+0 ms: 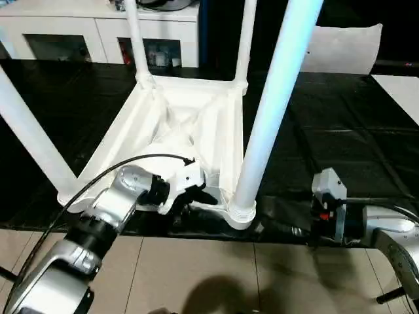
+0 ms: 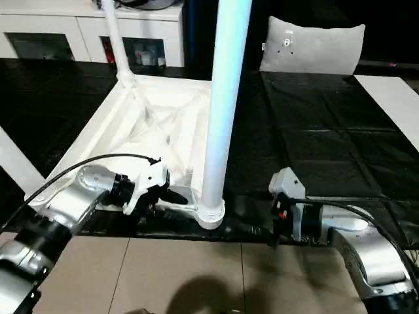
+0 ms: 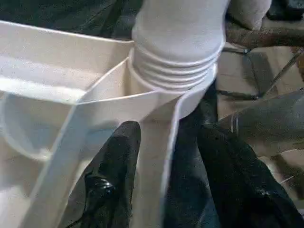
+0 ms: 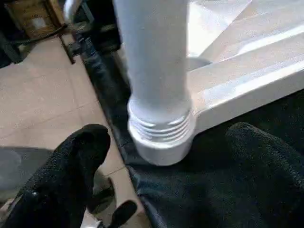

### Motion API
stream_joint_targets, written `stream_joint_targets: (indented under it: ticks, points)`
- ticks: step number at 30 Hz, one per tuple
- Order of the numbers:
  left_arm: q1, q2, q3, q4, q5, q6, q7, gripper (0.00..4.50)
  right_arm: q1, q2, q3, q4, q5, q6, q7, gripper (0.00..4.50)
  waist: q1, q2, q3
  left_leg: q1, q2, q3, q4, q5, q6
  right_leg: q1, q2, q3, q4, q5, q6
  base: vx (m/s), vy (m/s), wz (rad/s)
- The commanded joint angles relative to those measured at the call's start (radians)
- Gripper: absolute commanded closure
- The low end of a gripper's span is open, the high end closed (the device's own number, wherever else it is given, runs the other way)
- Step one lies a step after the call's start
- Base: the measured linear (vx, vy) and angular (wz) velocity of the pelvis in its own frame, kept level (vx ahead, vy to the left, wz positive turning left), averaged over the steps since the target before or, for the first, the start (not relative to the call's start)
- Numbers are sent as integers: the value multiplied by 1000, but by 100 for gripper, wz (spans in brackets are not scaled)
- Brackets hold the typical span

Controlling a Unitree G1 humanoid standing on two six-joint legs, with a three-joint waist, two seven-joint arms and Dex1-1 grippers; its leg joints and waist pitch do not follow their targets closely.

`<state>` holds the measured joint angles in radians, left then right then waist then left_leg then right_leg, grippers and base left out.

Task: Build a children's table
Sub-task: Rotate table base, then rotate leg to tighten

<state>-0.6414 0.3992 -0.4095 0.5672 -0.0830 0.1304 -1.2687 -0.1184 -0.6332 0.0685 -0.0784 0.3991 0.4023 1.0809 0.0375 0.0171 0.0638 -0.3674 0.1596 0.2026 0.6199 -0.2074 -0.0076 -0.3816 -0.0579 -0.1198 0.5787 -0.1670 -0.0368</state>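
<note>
White plastic tabletop [image 1: 196, 124] is lying upside down on a black sheet [image 1: 340, 131], ribbed underside up, with all four legs [image 1: 278, 98] standing up out of the corner sockets. It sits at the near edge of the sheet, just short of the tan tile floor [image 1: 216, 275]. The near right leg is threaded into its socket [image 4: 161, 142], and you can see a few screw rings still showing above the collar in both wrist views.

Left end effector [image 3: 166, 156] is down at the near rim of the tabletop, right beside that socket. Its two black fingers [image 3: 114, 166] straddle the rim wall, one inside and one outside, about half spread. Looks like the inner finger is touching the plastic, but I honestly can't tell if it's actually clamped on yet.

Right end effector [image 4: 164, 156] is off to the right of the same corner, low over the sheet edge, fingers spread wide and holding nothing, with the socket and leg base sitting between them but a bit ahead, not touching.

Further back there's a white cabinet [image 1: 98, 29] with glass doors, and a grey-white cushion [image 2: 314, 46] past the far side of the sheet.
</note>
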Motion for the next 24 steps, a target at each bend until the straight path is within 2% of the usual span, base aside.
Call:
stream_joint_targets:
  ticks: [1, 3, 4, 8, 16, 24]
  points:
    - [-23, -4, 2, 32, 16, -29, -9, 263, 3, -18, 5, -35, 17, 20, 20, 0, 4, -16, -68, 18, 86, -51, -73, -183, 67, 40, -119, 70, -94, -441, -98, 0, 0, 0]
    - [-28, -6, 3, 47, 20, -46, -11, 271, 5, -19, 5, -39, 15, 22, 21, 0, 5, -16, -69, 15, 86, -51, -73, -174, 69, 42, -121, 71, -92, -421, -103, 0, 0, 0]
    - [-35, -10, 5, 70, 23, -66, -10, 297, 8, -22, 5, -41, 12, 23, 23, 0, 5, -17, -70, 14, 85, -50, -72, -167, 72, 42, -121, 72, -90, -407, -106, 0, 0, 0]
    - [-55, -15, 3, 130, 43, -108, -8, 310, 14, -31, 10, -47, 9, 23, 23, 0, 8, -17, -71, 14, 85, -49, -72, -155, 77, 43, -121, 72, -88, -393, -111, 0, 0, 0]
    - [-78, -15, 9, 192, 49, -138, -39, 377, 10, -31, 5, -50, 16, 34, 31, 0, 7, -20, -66, 17, 83, -49, -72, -187, 66, 40, -123, 67, -101, -481, -86, 0, 0, 0]
    - [-85, -12, 9, 239, 66, -173, -70, 437, 0, -29, 7, -47, 18, 33, 32, 0, 6, -21, -66, 16, 83, -50, -72, -182, 68, 40, -124, 68, -100, -474, -86, 0, 0, 0]
